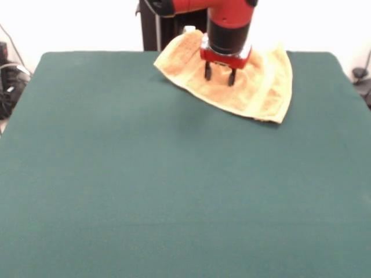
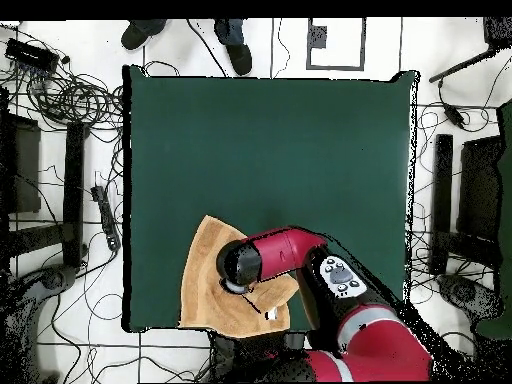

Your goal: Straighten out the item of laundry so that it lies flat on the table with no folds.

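The orange-tan towel (image 1: 264, 81) lies at the far edge of the dark green table (image 1: 174, 185), close to the robot's pedestal. It looks rumpled and folded into an uneven wedge, with one corner pointing toward the camera. My gripper (image 1: 219, 75) points down at a slight tilt over the towel's middle, with its two black fingers spread apart and their tips at the cloth. In the overhead view the towel (image 2: 205, 285) sits at the table's (image 2: 270, 150) bottom-left edge. The red arm (image 2: 290, 250) covers the towel's right part and hides most of the gripper.
The black pedestal (image 1: 152, 26) stands just behind the towel. A person's shoes (image 2: 238, 55) show beyond the table's far edge in the overhead view. Cables (image 2: 75, 95) and dark stands (image 2: 440, 200) lie on the floor on both sides.
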Available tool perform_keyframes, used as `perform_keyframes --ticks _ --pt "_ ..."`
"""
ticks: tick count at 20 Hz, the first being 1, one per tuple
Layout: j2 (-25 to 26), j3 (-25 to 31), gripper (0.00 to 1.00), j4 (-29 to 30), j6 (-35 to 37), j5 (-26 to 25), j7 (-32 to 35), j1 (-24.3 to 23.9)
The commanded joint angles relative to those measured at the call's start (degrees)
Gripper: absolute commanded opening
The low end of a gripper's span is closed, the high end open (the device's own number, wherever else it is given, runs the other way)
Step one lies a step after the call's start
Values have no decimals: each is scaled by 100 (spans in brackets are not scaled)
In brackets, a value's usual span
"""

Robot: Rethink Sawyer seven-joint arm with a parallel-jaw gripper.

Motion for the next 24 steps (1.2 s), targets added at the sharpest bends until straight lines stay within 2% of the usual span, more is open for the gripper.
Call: perform_keyframes --ticks 1,3,5,8,12,16,18,24 --pt "1067 -426 100 -51 -1145 -58 1034 599" --pt "1395 -515 100 -168 -1363 88 1056 644" --pt "1798 -684 100 -388 -1888 91 1213 824" --pt "1956 -875 100 -549 -2240 143 1197 1011" --pt "1683 -758 100 -711 -1891 14 392 830" --pt "1315 -195 100 -915 -1147 -229 -904 217" --pt "1317 29 100 -1095 -809 -292 -1369 -6" --pt "1500 351 100 -1476 -441 -726 -1878 -363"
